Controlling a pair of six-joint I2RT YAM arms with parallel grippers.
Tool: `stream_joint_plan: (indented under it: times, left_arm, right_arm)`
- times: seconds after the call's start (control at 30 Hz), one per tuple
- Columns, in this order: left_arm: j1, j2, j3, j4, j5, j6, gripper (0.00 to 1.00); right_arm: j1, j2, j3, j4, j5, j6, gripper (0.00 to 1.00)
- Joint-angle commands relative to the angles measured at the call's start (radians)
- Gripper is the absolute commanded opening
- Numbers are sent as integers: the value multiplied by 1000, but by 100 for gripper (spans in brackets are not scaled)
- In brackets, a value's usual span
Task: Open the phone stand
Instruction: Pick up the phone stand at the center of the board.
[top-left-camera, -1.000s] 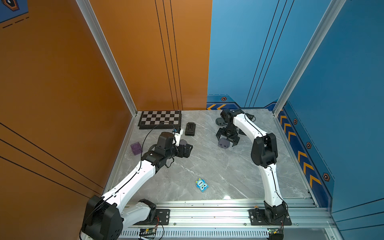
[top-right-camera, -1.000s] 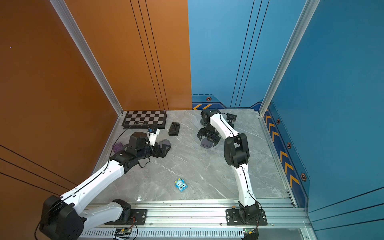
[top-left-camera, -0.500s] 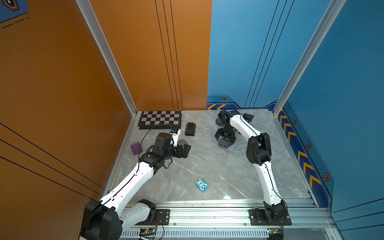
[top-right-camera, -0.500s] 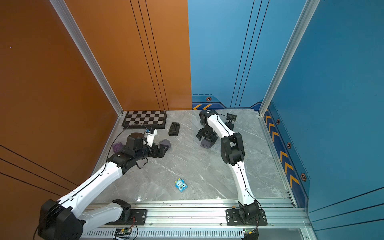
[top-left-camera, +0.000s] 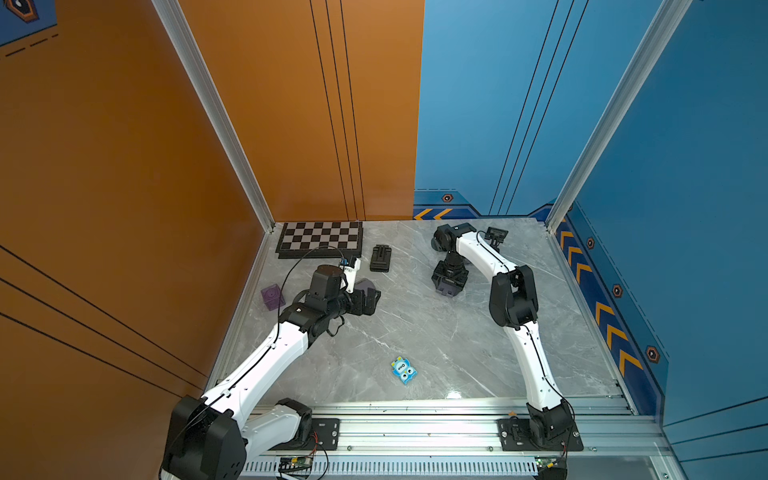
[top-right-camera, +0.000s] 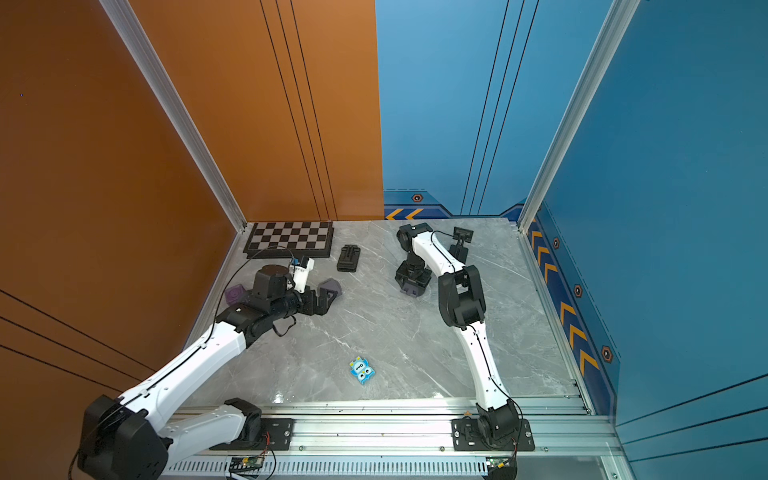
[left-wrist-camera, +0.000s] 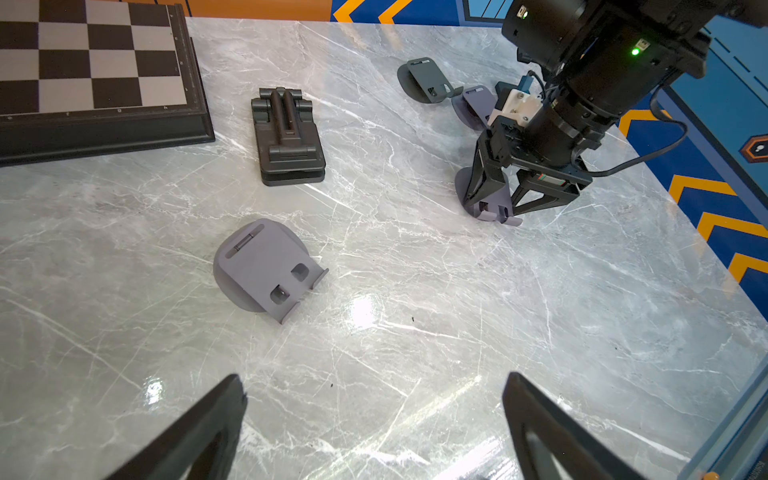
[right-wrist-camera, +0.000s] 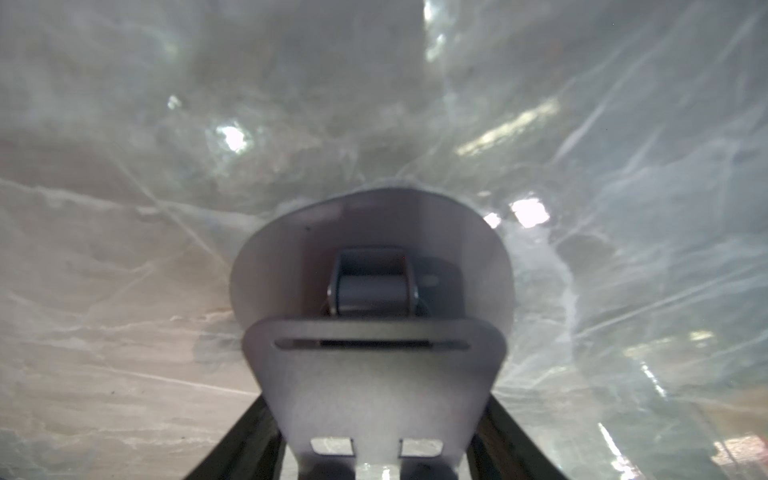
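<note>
We find the phone stand (right-wrist-camera: 376, 374) on the counter (top-left-camera: 415, 332), in its far half and somewhat right of the middle. The right pincer (top-left-camera: 448, 286) stands over it from above, with one finger on each side of the slotted plate. We cannot tell whether the fingers press the plate or merely flank it. In the right wrist view the plate is lifted off the round base and the hinge shows between them.

The left pincer (left-wrist-camera: 374, 376) is released, its jaws spread wide and holding nothing. A second grey stand (left-wrist-camera: 266, 266) lies on the marble just ahead of it, apart from both fingers. We see a black folded stand (left-wrist-camera: 289, 137) lying flat near the chessboard (top-left-camera: 320, 239), which fills the far left corner. A purple cube (top-left-camera: 272, 296) sits at the left edge. A blue card (top-left-camera: 403, 370) lies toward the near edge, well apart from both arms.
</note>
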Motion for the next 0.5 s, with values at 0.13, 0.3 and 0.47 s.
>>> stream_joint_plan:
  times: [0.13, 0.3, 0.47]
  left_arm:
    - [11, 14, 19, -16, 0, -3, 98]
    - [9, 48, 54, -16, -4, -20, 98]
    - [9, 94, 77, -14, 16, -70, 98]
  right_arm:
    - [-6, 4, 20, -41, -13, -32, 42]
    - [-2, -56, 12, -38, -10, -136, 39]
    - [22, -108, -1, -26, -10, -286, 33]
